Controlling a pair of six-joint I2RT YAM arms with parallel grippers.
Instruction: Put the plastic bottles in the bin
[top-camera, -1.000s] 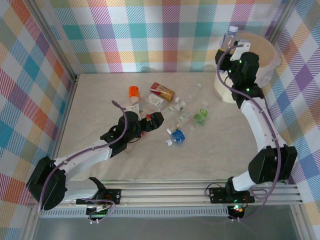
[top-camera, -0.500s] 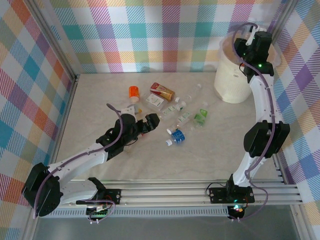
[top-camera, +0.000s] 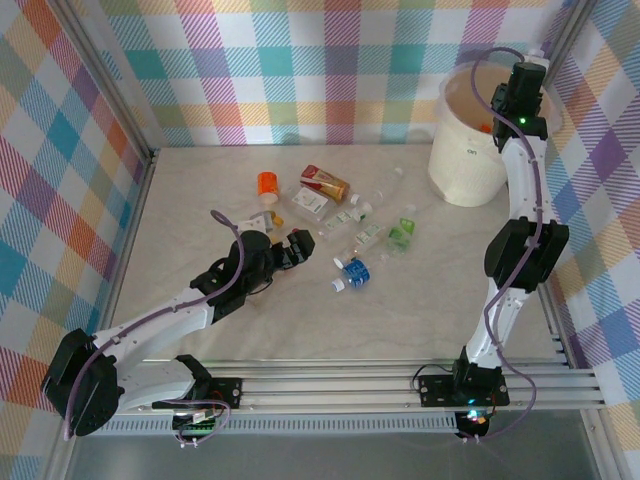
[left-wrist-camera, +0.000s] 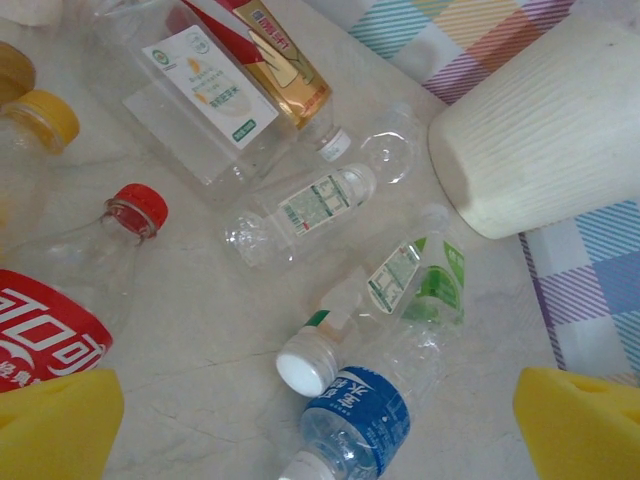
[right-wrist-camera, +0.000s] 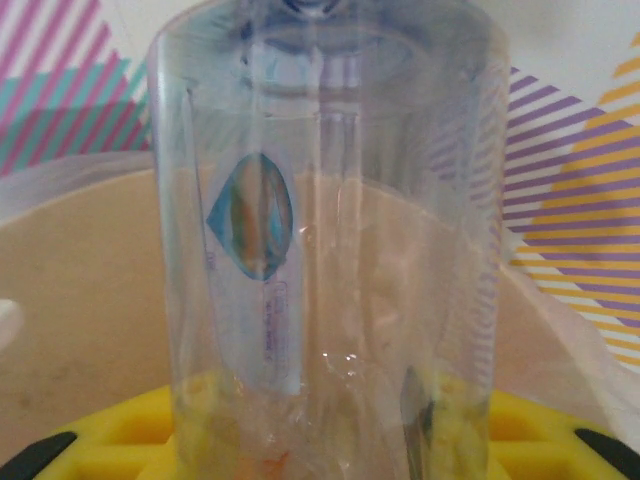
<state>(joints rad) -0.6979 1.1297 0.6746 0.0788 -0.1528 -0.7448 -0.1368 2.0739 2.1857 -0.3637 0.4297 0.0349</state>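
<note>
Two arms from above, right gripper (top-camera: 528, 72) had swung farther over the bin (top-camera: 465, 165), left gripper (top-camera: 300, 243) barely shifted left of most of the loose bottles (top-camera: 357, 271), left wrist, pads (left-wrist-camera: 55, 425) spread wide, blue-labelled bottle (left-wrist-camera: 360, 415) ahead between them, right wrist, jaws pinched a clear bottle (right-wrist-camera: 330, 250) above the bin.

In the right wrist view the clear bottle (right-wrist-camera: 330, 200) is cut off at 12 and 6 o'clock. Its label (right-wrist-camera: 250, 215) is too blurry to read.
</note>
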